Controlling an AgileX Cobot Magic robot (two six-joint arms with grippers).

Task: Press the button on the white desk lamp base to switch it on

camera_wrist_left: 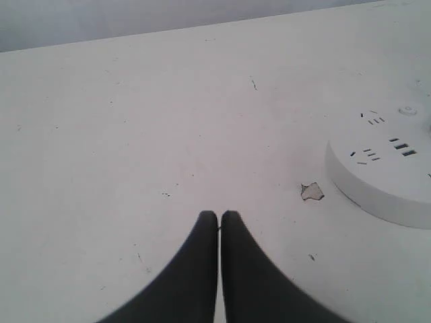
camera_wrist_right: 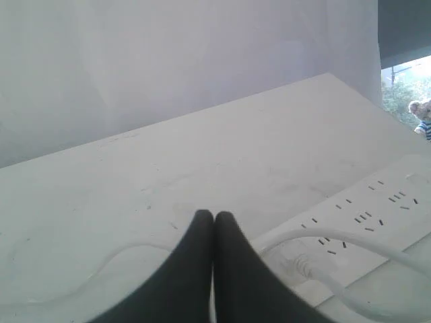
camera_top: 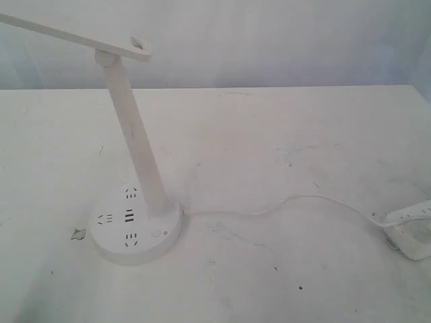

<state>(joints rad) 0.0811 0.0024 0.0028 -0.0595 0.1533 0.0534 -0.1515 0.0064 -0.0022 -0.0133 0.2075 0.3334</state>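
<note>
Button point(camera_top: 160, 235) first: where is it?

On top of the base point(camera_top: 108, 243), near the edge where the cord leaves, just beside the foot of the stem point(camera_top: 138, 145). Sockets and USB slots take up the other part of the disc.

Why does that placing matter?

The stem leans up and away to the left, and the head point(camera_top: 81, 37) hangs high, so I judge the button clear from above. The cord point(camera_top: 283, 204) leaves the base close to the button and runs loose across the table point(camera_top: 269, 128) to the strip point(camera_top: 412, 232) at the right edge. A low approach from that side could snag it.

And the arms?

Neither shows in the exterior view. The left gripper point(camera_wrist_left: 219, 217) has its fingers pressed together on nothing. It hangs above bare table, well apart from the base, which sits off to one side with the button on the disc's far part. The right gripper point(camera_wrist_right: 213, 217) is likewise closed and empty, near the strip, with the cord just beyond its tips.

Which should press?

My guess is the left: closed tips make a fair poker. The press is not yet begun.
</note>
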